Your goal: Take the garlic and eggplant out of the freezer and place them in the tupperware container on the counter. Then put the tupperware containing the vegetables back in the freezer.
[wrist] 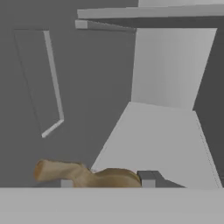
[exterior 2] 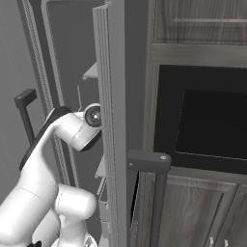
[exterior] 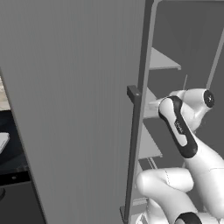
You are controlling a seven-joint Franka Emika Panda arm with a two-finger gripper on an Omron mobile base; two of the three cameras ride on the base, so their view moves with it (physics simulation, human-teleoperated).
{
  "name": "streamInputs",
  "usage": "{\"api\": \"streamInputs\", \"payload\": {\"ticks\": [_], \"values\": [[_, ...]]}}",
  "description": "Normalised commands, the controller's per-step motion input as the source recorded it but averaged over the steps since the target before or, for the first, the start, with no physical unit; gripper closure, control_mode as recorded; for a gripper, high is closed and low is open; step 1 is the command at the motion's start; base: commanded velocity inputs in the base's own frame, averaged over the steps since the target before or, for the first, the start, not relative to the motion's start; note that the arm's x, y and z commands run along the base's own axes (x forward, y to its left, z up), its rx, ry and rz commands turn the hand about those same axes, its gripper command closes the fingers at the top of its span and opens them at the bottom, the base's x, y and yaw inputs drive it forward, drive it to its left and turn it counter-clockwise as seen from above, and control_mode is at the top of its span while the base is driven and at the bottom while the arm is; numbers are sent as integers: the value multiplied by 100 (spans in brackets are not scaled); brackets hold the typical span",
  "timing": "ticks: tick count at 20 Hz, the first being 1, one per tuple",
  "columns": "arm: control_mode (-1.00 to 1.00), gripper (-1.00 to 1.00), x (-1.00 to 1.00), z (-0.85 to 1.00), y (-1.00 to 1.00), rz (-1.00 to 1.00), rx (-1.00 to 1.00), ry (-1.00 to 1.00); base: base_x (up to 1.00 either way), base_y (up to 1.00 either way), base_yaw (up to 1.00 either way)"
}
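Closest to us in the hand view, the gripper [wrist: 107,183] has its two small dark fingertips [wrist: 148,178] standing apart at the bottom of the picture, with the garlic [wrist: 89,175] lying between them. The bulb is dull tan-brown, and a thinner stalk end juts out past the left tip. We see the tips on either side of the bulb, but we cannot tell whether they actually press on it, since only their ends show.

Just beyond the garlic, a pale grey shelf [wrist: 162,140] of the freezer [wrist: 78,78] spreads away from us, brighter than the darker grey walls around it. A lighter back panel rises behind that shelf, and another shelf edge runs across the top of the view.

From the left base view, the white arm [exterior: 183,131] rises from the lower right and bends in past the edge of the open freezer door [exterior: 70,109], a wide flat grey slab carrying a dark vertical bar handle [exterior: 133,148]. The arm's wrist reaches in among the pale shelves, level with the middle ones.

Far to the left of that door, a strip of the counter [exterior: 11,148] shows black, and a pale corner of the tupperware container [exterior: 2,141] sits on it at the picture's edge.

In the right base view, dark wood-grain cabinets [exterior 2: 198,212] stand to the right of the freezer.
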Motion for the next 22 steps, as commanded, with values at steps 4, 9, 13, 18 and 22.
{"api": "streamInputs", "payload": {"ticks": [4, 9, 13, 18, 22], "values": [[-100, 100, -99, 81, 0, 0, 0, 0, 0, 0, 0], [-100, 100, -99, 56, 0, -1, 1, 8, 0, 0, 0], [-100, 100, -91, 44, 4, -3, 4, 14, 0, 0, 0], [-100, 100, -74, 51, 9, -5, 5, 19, 0, 0, 0], [-100, 100, -56, 35, 5, -6, 4, 25, 0, 0, 0]]}}
